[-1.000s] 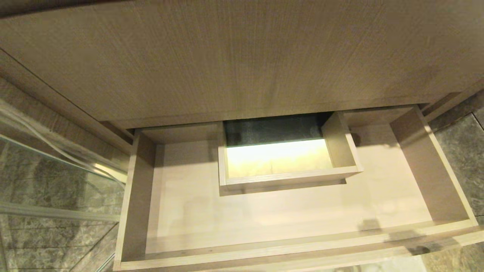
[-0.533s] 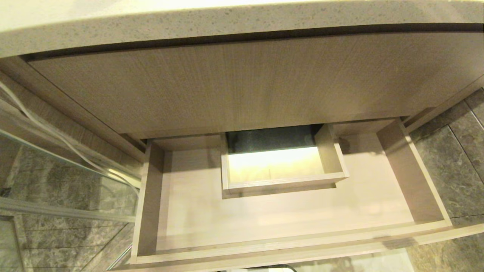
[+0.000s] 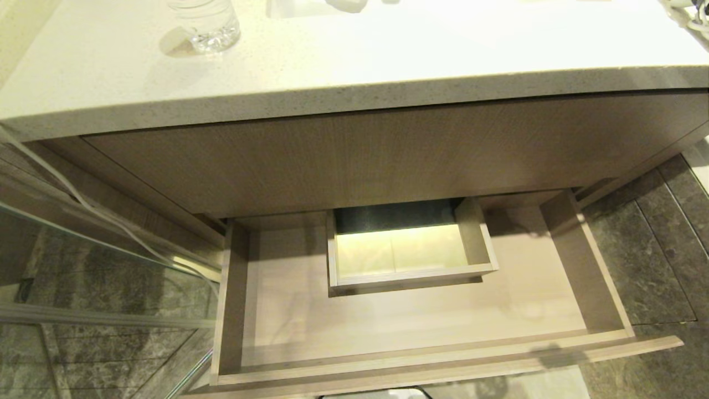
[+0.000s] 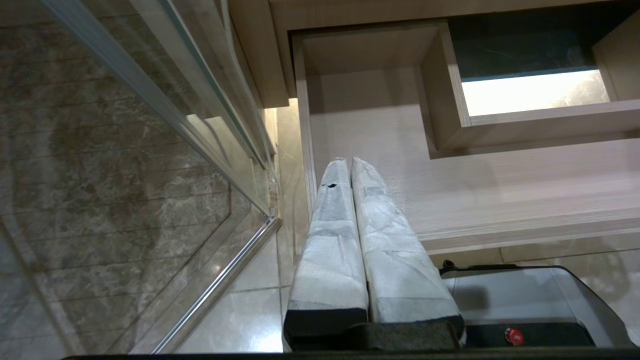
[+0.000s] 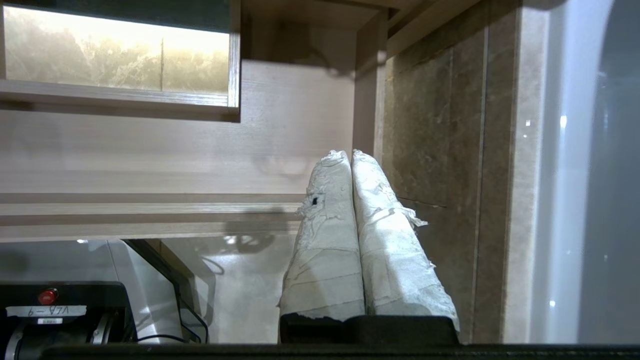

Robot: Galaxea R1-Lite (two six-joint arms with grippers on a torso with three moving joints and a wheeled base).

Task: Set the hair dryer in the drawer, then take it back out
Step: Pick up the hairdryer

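The drawer (image 3: 421,363) stands pulled out below the vanity, light wood, with nothing lying in it; a boxed cutout (image 3: 410,274) sits at its back middle. The hair dryer's body does not show in any view; only a bit of white cord (image 3: 689,16) pokes in at the counter's far right corner. My left gripper (image 4: 350,162) hangs shut and empty over the drawer's (image 4: 500,175) left front corner. My right gripper (image 5: 350,154) hangs shut and empty by the drawer's (image 5: 175,155) right side wall. Neither arm shows in the head view.
A speckled white countertop (image 3: 388,61) carries a clear water bottle (image 3: 205,25) at the back left. A taller wood panel (image 3: 360,155) fronts the vanity above the drawer. A glass panel (image 3: 83,260) stands at the left. Dark stone tiles (image 3: 653,260) lie at the right.
The head view has lifted: the countertop and the bottle have come into the picture and the drawer sits lower and smaller. The drawer itself has not moved.
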